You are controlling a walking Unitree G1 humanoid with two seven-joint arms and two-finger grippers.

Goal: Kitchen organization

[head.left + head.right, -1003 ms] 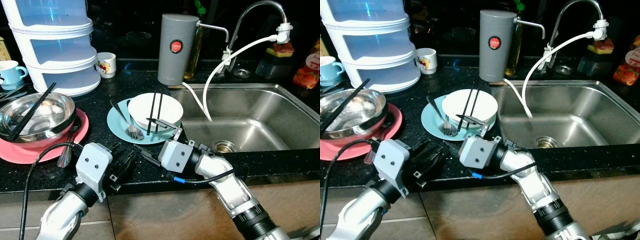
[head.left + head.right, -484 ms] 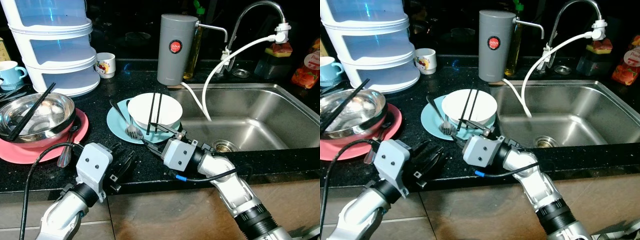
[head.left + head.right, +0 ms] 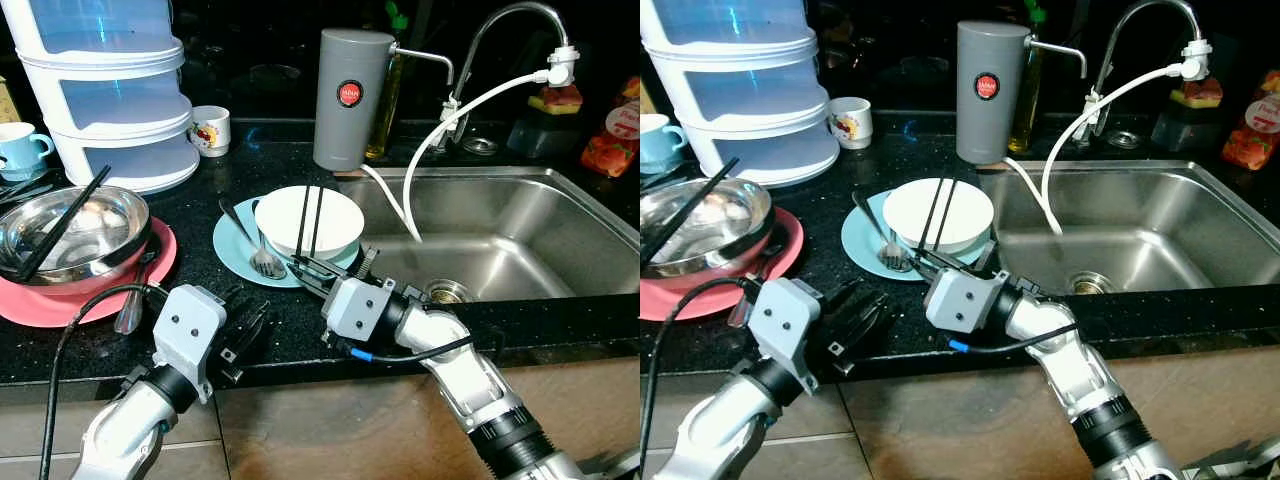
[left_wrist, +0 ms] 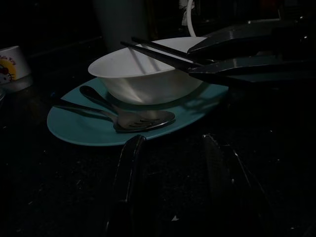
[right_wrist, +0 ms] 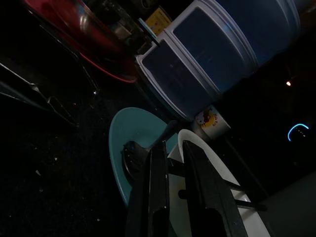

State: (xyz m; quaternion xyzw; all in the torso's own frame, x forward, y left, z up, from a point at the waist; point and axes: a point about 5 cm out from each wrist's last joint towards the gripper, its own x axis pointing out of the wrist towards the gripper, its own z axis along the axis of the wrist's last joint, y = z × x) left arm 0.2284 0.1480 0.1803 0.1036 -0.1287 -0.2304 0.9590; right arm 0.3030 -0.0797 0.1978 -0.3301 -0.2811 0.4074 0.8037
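White ceramic bowl (image 3: 309, 219) sits on the round teal plate (image 3: 237, 250), two black chopsticks (image 3: 310, 217) laid across its rim and a steel fork (image 3: 262, 262) beside it on that plate. Right gripper (image 3: 322, 271) is at the bowl's near edge, fingers close together about the chopstick ends; firm clamp, cannot tell. Left gripper (image 3: 243, 330) hovers just in front of the plate, fingers apart.

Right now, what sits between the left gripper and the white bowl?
The near rim of the teal plate with a metal fork on it, plus bare black counter, seen in the left wrist view ahead of the left gripper toward the white bowl.
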